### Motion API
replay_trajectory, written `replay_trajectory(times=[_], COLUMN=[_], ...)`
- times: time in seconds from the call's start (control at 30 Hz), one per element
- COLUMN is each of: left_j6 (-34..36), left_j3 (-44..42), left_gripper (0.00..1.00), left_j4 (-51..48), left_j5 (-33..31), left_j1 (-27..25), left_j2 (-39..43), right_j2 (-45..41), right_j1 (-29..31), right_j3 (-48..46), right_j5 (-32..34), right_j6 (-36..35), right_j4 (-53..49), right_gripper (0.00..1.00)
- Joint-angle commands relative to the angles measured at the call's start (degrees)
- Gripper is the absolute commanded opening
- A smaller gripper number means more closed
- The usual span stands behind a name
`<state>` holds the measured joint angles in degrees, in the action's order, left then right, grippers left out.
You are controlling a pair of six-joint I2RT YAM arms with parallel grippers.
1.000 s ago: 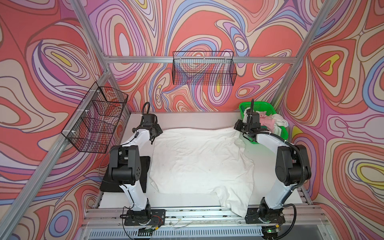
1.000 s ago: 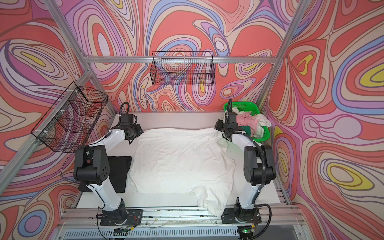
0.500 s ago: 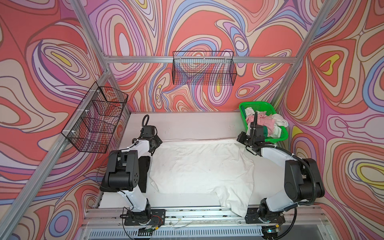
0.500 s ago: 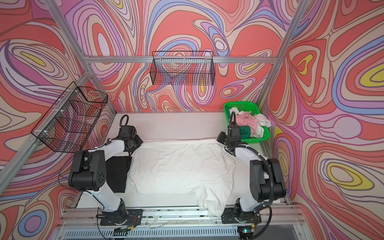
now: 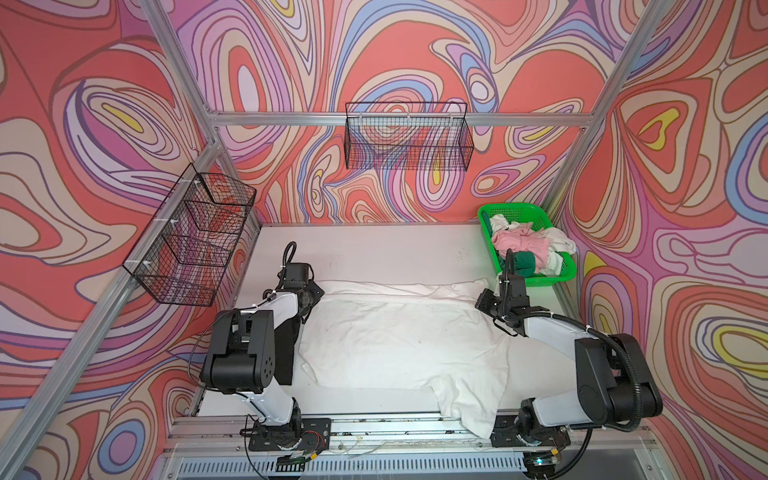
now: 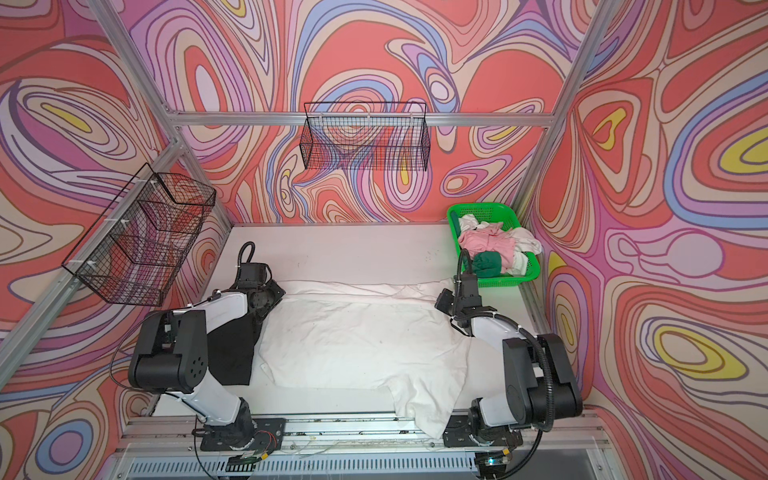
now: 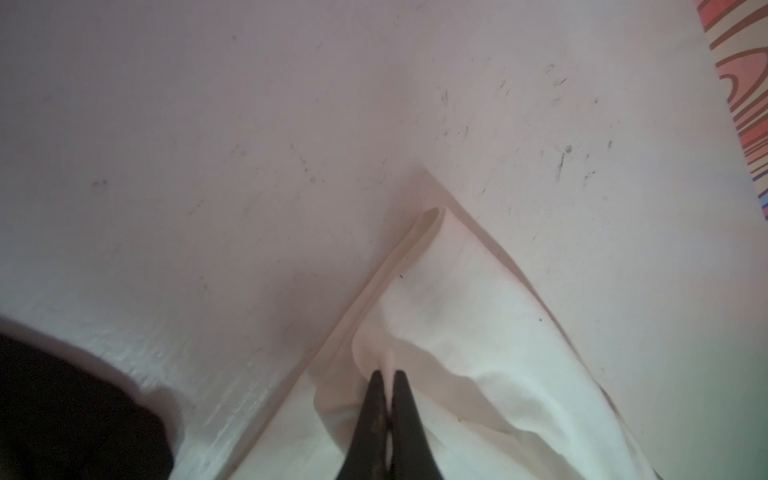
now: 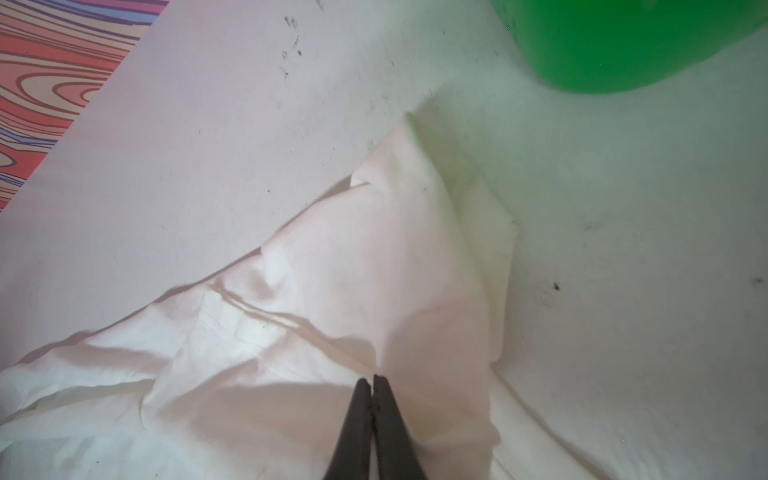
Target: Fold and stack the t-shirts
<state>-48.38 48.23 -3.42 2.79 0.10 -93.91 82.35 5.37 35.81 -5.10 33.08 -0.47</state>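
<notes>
While left gripper (image 7: 388, 376) and right gripper (image 8: 372, 380) each pinch the shirt (image 5: 399, 340), a fold appears in hand; next, open both grippers and let go of the folded edge.

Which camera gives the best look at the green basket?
Both top views: the whole green basket shows, heaped with pink, white and dark green clothes. The right wrist view catches only a blurred green corner; the left wrist view shows none of it.
</notes>
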Motion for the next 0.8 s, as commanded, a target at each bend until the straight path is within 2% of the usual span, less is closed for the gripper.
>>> replay_trajectory(times=[0.0,0.07,0.13,0.23,0.33,0.47,0.53,0.63,0.77], left_j6=[-3.2,-4.2,-4.8,-6.1,-6.9,-6.3,-5.1,-3.0,0.8], left_j3=[-2.0,-2.8,-3.3,-3.9,-4.1,-0.9,2.6,6.6,10.2], left_gripper=[0.18,0.35,0.42,0.55,0.67,0.82,0.89,1.00,1.00], left_j4=[1.3,1.4,1.3,0.0,-1.4,-5.5,-10.2,-17.5,-24.7], left_j5=[-1.4,-1.4,-1.0,-1.1,-1.3,-0.2,0.6,0.8,3.1], left_j1=[0.3,0.3,0.3,0.3,0.3,0.3,0.3,0.3,0.6], left_j2=[3.0,3.9,4.9,7.2,10.1,11.3,10.8,11.5,12.3], right_j2=[-2.4,-3.3,-4.3,-6.3,-7.5,-5.0,-0.4,4.8,13.3], right_j1=[0.5,0.5,0.5,0.5,0.5,0.5,0.6,2.4,8.1], right_j3=[-1.6,-2.1,-2.1,-2.0,0.0,4.9,8.8,13.1,21.2], right_j5=[2.9,3.2,2.9,2.4,2.0,-0.7,-4.5,-6.8,-4.3], right_j6=[0.7,0.7,0.5,0.5,-0.1,-1.6,-3.1,-5.6,-8.6], right_j4=[-1.0,-2.2,-3.6,-6.4,-9.6,-9.5,-9.1,-7.5,-10.4], right_gripper=[0.06,0.15,0.24,0.44,0.52,0.56,0.56,0.57,0.58])
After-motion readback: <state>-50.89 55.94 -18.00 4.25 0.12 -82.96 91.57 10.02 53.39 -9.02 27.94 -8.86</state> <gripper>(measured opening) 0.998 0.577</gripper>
